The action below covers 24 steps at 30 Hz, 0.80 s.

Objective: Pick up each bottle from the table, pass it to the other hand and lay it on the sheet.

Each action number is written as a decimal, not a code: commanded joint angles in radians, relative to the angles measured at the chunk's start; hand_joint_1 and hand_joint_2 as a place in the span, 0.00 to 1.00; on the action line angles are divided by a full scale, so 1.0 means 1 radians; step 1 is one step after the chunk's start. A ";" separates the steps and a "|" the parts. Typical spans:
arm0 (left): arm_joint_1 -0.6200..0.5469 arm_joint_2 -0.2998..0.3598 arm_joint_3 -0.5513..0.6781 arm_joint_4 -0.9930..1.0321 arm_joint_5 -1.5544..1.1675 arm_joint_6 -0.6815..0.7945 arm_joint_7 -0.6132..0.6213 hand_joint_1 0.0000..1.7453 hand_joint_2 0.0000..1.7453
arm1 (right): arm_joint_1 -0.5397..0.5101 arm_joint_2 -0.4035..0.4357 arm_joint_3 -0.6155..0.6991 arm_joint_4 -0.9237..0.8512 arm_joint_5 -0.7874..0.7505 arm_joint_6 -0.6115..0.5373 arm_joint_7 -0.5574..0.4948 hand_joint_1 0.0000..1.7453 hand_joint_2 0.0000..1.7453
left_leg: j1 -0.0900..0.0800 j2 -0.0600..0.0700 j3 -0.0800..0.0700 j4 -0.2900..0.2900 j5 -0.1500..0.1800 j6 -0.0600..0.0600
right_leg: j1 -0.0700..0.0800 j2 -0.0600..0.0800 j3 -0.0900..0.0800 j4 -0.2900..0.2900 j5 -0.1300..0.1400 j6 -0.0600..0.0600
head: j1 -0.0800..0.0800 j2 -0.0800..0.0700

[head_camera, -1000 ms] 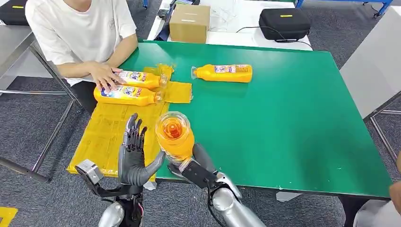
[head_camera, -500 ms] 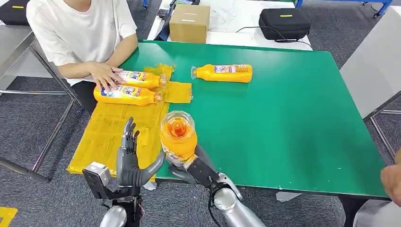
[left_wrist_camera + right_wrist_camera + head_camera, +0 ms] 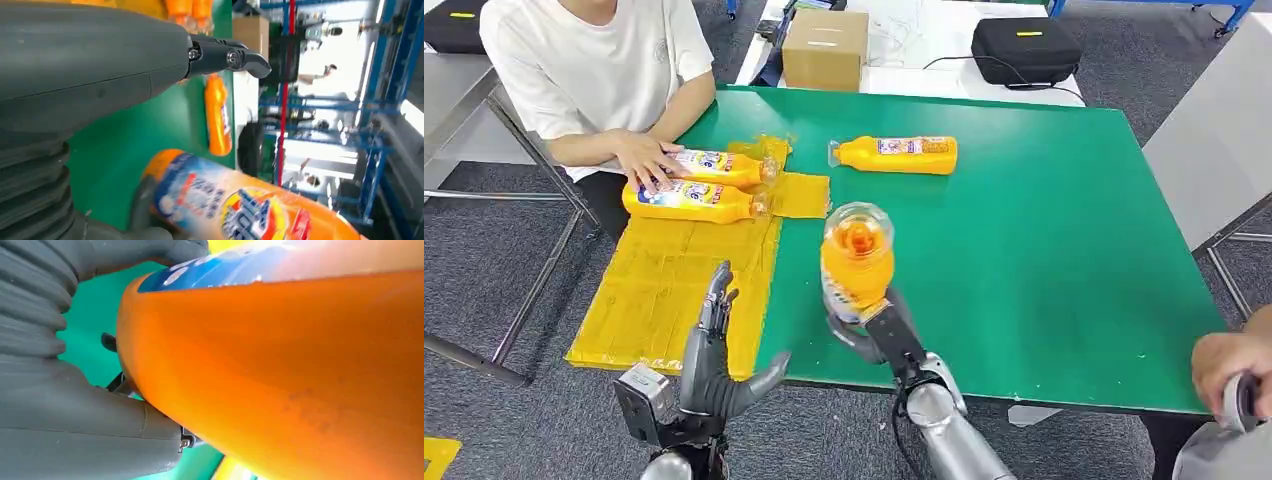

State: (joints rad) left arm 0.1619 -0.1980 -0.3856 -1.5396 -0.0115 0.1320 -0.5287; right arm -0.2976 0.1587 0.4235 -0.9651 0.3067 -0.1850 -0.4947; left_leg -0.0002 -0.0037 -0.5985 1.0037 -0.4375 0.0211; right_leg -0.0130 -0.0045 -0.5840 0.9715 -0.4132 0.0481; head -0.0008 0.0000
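My right hand [image 3: 871, 325] grips an orange bottle [image 3: 855, 258] upright above the green table [image 3: 1044, 220], cap toward the camera. The right wrist view has the same orange bottle [image 3: 280, 365] close up against my right hand [image 3: 75, 405]. My left hand [image 3: 712, 358] is open with fingers spread, over the near edge of the yellow sheet [image 3: 664, 290], apart from the bottle. From the left wrist, my left hand [image 3: 100, 65] looks past the held bottle [image 3: 240, 200]. Two bottles [image 3: 692, 201] lie on the sheet's far end. A third bottle [image 3: 896, 154] lies on the table.
A person in a white shirt sits at the table's far left, with a hand [image 3: 646, 158] on the bottles on the sheet. Another person's hand [image 3: 1230, 360] is at the right edge. A cardboard box [image 3: 825, 48] and a black case [image 3: 1025, 48] lie beyond the table.
My right hand has carried the bottle to the right and farther over the table, away from my left hand. My left hand has dropped lower and stays open. The person's hand at right has come further in.
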 commanded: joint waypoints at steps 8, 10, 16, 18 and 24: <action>-0.027 0.058 -0.033 0.008 -0.001 -0.030 0.019 0.00 1.00 | -0.099 -0.002 -0.021 0.133 0.121 -0.062 0.010 1.00 1.00 | 0.000 0.001 0.005 -0.001 -0.001 -0.002 | 0.001 0.001 0.004 0.000 -0.001 -0.002 | 0.000 0.000; -0.032 0.054 -0.030 0.011 -0.007 -0.029 0.019 0.00 1.00 | -0.118 0.003 0.019 0.166 0.191 -0.090 0.027 1.00 1.00 | 0.000 0.001 0.002 -0.001 -0.001 -0.001 | 0.000 0.001 0.002 0.000 0.000 -0.001 | 0.000 0.000; -0.051 0.031 -0.003 0.011 0.008 -0.041 0.039 0.00 1.00 | -0.146 0.063 0.140 0.232 0.355 -0.146 0.071 1.00 1.00 | 0.001 0.004 0.005 0.000 -0.002 -0.002 | 0.001 0.004 0.003 0.001 -0.001 -0.002 | 0.000 0.000; -0.054 0.029 -0.011 0.001 0.011 -0.056 0.034 0.00 1.00 | -0.155 0.078 0.172 0.250 0.383 -0.154 0.079 1.00 1.00 | 0.001 0.003 0.003 0.000 -0.001 -0.002 | 0.001 0.003 0.002 0.000 0.000 -0.002 | 0.000 0.000; -0.071 0.018 -0.021 0.004 0.037 -0.087 0.032 0.00 1.00 | -0.189 0.117 0.234 0.307 0.412 -0.145 0.082 1.00 1.00 | 0.001 0.002 0.003 -0.001 -0.001 -0.001 | 0.001 0.002 0.001 0.001 -0.001 -0.001 | 0.000 0.000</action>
State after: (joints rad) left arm 0.1320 -0.1850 -0.4009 -1.5538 0.0050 0.0687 -0.4990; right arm -0.3930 0.2320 0.5402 -0.8140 0.6890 -0.3258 -0.4234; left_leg 0.0010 -0.0035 -0.5986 1.0035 -0.4373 0.0208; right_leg -0.0122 -0.0045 -0.5842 0.9719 -0.4132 0.0480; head -0.0008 0.0000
